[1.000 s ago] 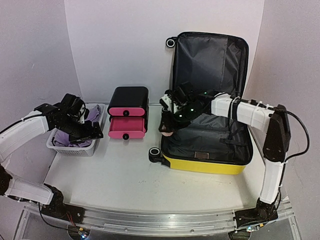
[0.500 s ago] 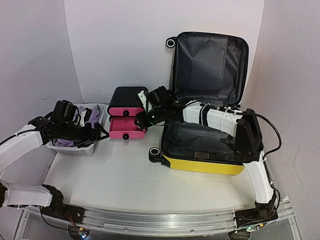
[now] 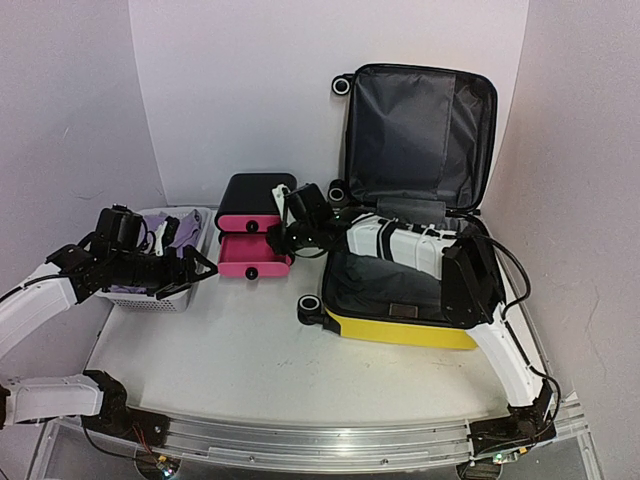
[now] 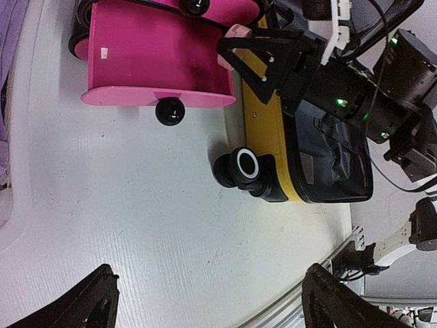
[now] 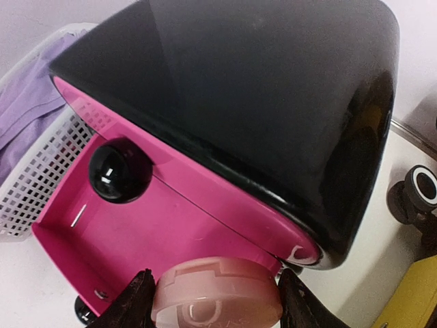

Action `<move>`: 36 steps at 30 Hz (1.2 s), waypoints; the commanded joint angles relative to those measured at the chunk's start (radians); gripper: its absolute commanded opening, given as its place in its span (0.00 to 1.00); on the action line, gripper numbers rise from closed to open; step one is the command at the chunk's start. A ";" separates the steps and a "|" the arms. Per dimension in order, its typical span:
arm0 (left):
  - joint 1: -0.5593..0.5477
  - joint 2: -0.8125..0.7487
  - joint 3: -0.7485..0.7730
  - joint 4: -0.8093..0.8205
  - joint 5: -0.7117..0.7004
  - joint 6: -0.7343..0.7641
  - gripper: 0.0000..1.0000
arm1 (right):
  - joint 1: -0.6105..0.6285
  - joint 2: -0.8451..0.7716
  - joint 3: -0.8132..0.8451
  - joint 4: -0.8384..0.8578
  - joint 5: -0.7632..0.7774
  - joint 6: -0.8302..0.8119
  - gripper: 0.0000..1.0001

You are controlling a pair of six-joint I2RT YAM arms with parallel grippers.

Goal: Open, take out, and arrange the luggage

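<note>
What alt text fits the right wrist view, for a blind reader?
The right gripper holds a round pale pink case near the open lower drawer of a black-and-pink drawer box; a white mesh basket is beside it.

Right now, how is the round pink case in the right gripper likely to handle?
The round pink case looks rigid, holding shape in the right gripper. Its smooth curved rim may slip. Set on edge, it could roll.

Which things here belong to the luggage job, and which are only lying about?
In the job: open yellow luggage; pink round case held by the right gripper; pink drawer box, lower drawer open.
Lying about or idle: white basket with purple cloth; left gripper, open and empty.
</note>
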 commanded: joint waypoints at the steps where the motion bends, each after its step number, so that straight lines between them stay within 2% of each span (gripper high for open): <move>1: 0.000 -0.031 0.013 0.047 0.031 0.001 0.94 | 0.016 0.033 0.075 0.066 0.049 -0.006 0.48; 4: 0.000 -0.030 0.022 0.047 0.045 0.005 0.94 | 0.024 0.044 0.078 0.066 0.066 -0.006 0.50; 14: 0.000 -0.047 0.024 0.042 0.056 0.014 0.94 | 0.036 0.072 0.102 0.061 0.090 -0.014 0.64; 19: 0.000 -0.056 0.021 0.039 0.052 0.015 0.95 | 0.038 0.038 0.101 0.037 0.113 -0.032 0.72; 25: 0.000 -0.050 0.026 0.038 0.050 0.015 0.95 | 0.039 -0.051 0.090 -0.050 0.078 -0.010 0.74; 32: 0.000 -0.058 0.027 0.038 0.051 0.013 0.95 | 0.039 -0.209 -0.121 -0.088 -0.065 -0.045 0.81; 36: 0.000 -0.060 0.028 0.037 0.054 0.010 0.95 | 0.039 -0.261 -0.249 -0.099 -0.056 -0.089 0.92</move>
